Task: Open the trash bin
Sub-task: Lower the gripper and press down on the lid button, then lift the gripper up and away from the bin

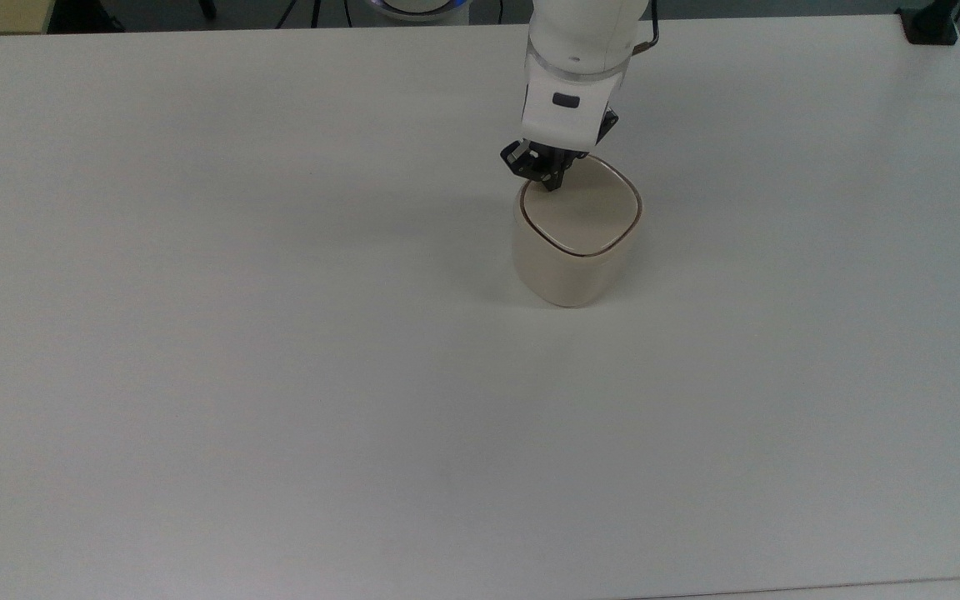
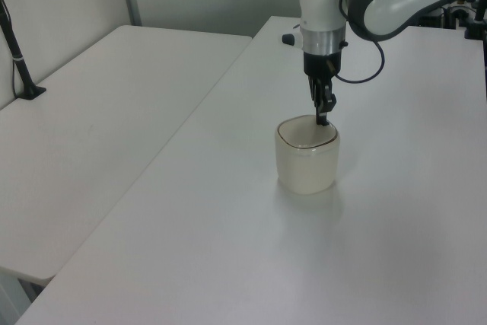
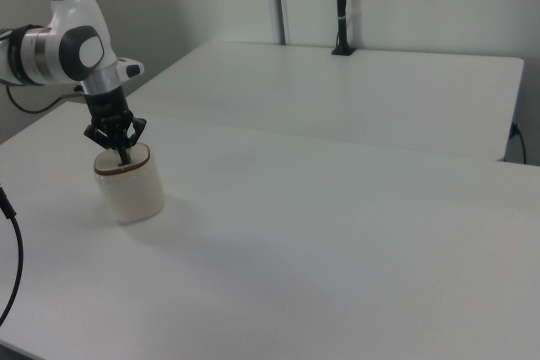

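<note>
The small cream-beige plastic trash bin (image 1: 573, 250) with a rounded-square body stands upright on the broad white tabletop (image 1: 280, 375), toward one o'clock from the middle of the top view. Its flat lid (image 1: 584, 212) of the same colour lies down on the rim, with a thin dark seam running round its edge.

The white robot arm (image 1: 582, 50) comes down from twelve o'clock in the top view, and its black two-finger hand (image 1: 548, 185) points straight down with the fingers drawn together into a narrow point, gripping nothing. The tip sits on the lid's corner at about ten o'clock in the top view. In the left view the hand (image 2: 323, 119) meets the bin (image 2: 307, 161) at the lid's two o'clock corner; in the right view the hand (image 3: 124, 158) touches the lid near its middle, atop the bin (image 3: 131, 185).

A second white table (image 2: 91, 135) stands beside the tabletop, at nine o'clock in the left view.
</note>
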`<move>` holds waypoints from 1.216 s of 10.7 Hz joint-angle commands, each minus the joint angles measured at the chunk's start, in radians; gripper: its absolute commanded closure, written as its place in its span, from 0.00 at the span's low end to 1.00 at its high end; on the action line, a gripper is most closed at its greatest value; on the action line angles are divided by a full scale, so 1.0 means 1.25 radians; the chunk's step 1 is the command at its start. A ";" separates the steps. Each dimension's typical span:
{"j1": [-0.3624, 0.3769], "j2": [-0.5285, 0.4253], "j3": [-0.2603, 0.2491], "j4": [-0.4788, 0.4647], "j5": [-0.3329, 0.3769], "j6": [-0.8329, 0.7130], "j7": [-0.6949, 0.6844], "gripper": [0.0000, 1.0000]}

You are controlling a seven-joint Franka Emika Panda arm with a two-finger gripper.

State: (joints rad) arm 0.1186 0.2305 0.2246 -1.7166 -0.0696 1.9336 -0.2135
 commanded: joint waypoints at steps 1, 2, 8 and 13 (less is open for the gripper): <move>-0.050 -0.094 -0.016 0.001 0.021 -0.070 -0.003 0.99; -0.065 -0.124 -0.027 0.001 0.023 -0.101 -0.002 0.99; -0.098 -0.262 -0.178 0.001 0.037 -0.219 0.091 0.98; -0.110 -0.270 -0.185 0.022 0.032 -0.264 0.132 0.23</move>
State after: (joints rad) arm -0.0238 -0.0991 -0.0048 -1.6870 -0.0389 1.6239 -0.0782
